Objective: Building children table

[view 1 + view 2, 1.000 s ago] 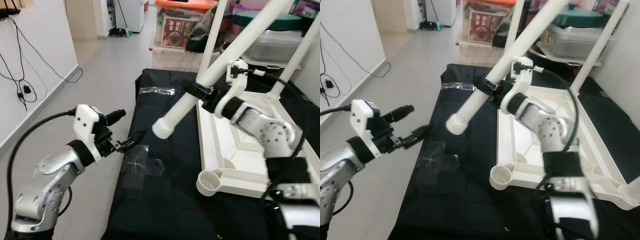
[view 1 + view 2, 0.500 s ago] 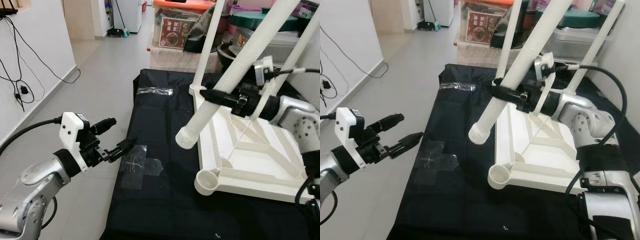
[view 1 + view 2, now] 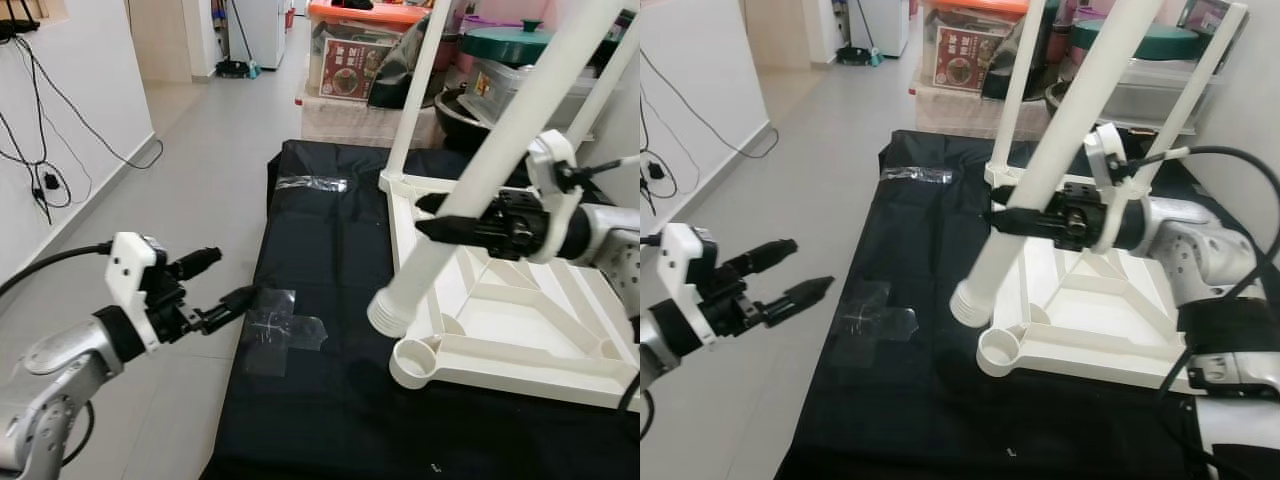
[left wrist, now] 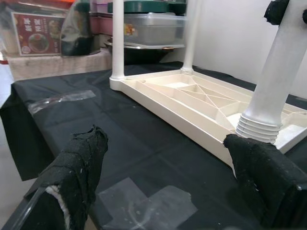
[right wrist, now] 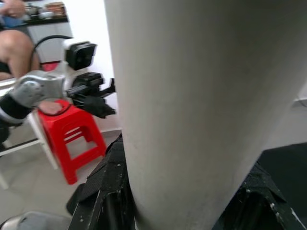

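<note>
Table leg [image 3: 470, 200], white and slanted, hangs with its ribbed end just above the empty corner socket [image 3: 415, 362] of the upturned table frame [image 3: 520, 335] on the black-covered counter [image 3: 330, 400]. At far left the left gripper [image 3: 215, 292] hovers off the counter's edge near taped patches [image 3: 280, 330], jaws spread. Farther right, the right gripper [image 3: 450, 218] has its jaws pinching the leg mid-length.

White table leg [image 3: 470, 195] (ribbed end), black cloth [image 3: 330, 400].
</note>
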Tool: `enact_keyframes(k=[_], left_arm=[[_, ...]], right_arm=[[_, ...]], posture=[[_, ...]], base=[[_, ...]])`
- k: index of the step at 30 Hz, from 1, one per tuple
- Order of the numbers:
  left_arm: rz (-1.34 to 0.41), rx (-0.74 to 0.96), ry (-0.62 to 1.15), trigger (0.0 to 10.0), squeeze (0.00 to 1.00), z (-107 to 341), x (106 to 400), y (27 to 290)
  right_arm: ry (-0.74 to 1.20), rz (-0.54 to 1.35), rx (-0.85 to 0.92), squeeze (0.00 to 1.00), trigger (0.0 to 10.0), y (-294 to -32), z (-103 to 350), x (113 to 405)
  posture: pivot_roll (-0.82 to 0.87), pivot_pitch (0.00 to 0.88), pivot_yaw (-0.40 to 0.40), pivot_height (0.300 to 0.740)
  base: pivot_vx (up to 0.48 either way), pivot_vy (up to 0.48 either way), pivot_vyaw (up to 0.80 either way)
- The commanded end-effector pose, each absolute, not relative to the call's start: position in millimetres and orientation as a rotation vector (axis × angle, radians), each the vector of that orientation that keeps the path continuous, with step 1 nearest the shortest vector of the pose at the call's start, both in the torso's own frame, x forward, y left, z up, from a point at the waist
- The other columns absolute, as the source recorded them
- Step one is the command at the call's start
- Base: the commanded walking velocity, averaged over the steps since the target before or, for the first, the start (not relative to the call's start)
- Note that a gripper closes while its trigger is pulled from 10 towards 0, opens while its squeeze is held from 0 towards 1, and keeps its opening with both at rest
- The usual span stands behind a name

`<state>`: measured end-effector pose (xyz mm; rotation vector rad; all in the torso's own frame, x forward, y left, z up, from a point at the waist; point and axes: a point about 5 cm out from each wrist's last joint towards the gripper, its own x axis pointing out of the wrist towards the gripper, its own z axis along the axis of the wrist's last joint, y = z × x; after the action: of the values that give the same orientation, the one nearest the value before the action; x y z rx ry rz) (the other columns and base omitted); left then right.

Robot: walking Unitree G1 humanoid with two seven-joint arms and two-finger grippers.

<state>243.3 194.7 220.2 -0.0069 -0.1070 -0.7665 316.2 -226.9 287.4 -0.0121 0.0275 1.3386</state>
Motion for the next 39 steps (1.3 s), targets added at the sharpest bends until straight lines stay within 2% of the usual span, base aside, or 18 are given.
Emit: enact_keyframes(k=[1,9,15,19,23,26,29,39], left_arm=[[-0.78,-0.01,-0.075,10.0,0.0,217.4,242.4,198.1],[-0.802,0.004,-0.052,10.0,0.0,216.3,242.4,201.8],[-0.92,0.002,-0.021,10.0,0.0,215.9,239.9,193.3],[-1.083,0.099,0.063,10.0,0.0,204.7,236.3,173.7],[-1.111,0.135,0.065,10.0,0.0,205.7,240.2,168.9],[-1.147,0.161,0.064,10.0,0.0,206.2,247.0,162.6],[-1.157,0.165,0.065,10.0,0.0,205.2,249.0,161.2],[-1.178,0.308,0.103,10.0,0.0,191.4,266.0,159.9]], right_arm=[[0.007,1.364,-0.049,0.0,0.0,-227.6,295.5,313.8],[0.017,1.406,-0.059,0.0,0.0,-225.5,293.2,311.8],[0.014,1.455,-0.045,0.0,0.0,-212.6,289.1,314.0],[0.013,1.474,-0.023,0.0,0.0,-184.5,283.2,320.5],[0.011,1.449,0.001,0.0,0.0,-172.0,281.0,325.6],[-0.006,1.41,0.046,0.0,0.0,-151.8,280.0,331.0],[-0.012,1.414,0.065,0.0,0.0,-145.9,280.8,330.4],[-0.012,1.557,0.132,0.0,0.0,-116.7,286.3,311.1]], posture=[[-0.02,0.0,-0.078,0.74],[-0.02,0.0,-0.078,0.74],[-0.03,0.0,-0.076,0.74],[-0.03,0.0,-0.075,0.74],[-0.02,0.0,-0.076,0.74],[-0.03,0.0,-0.073,0.74],[-0.03,0.0,-0.073,0.74],[-0.05,0.0,-0.058,0.74]], base=[[0.0,0.0,0.0],[0.0,0.0,0.0],[0.0,0.0,0.0],[0.0,0.0,0.0],[0.0,0.0,0.0],[0.0,0.0,0.0],[0.0,0.0,0.0],[0.0,0.0,0.0]])
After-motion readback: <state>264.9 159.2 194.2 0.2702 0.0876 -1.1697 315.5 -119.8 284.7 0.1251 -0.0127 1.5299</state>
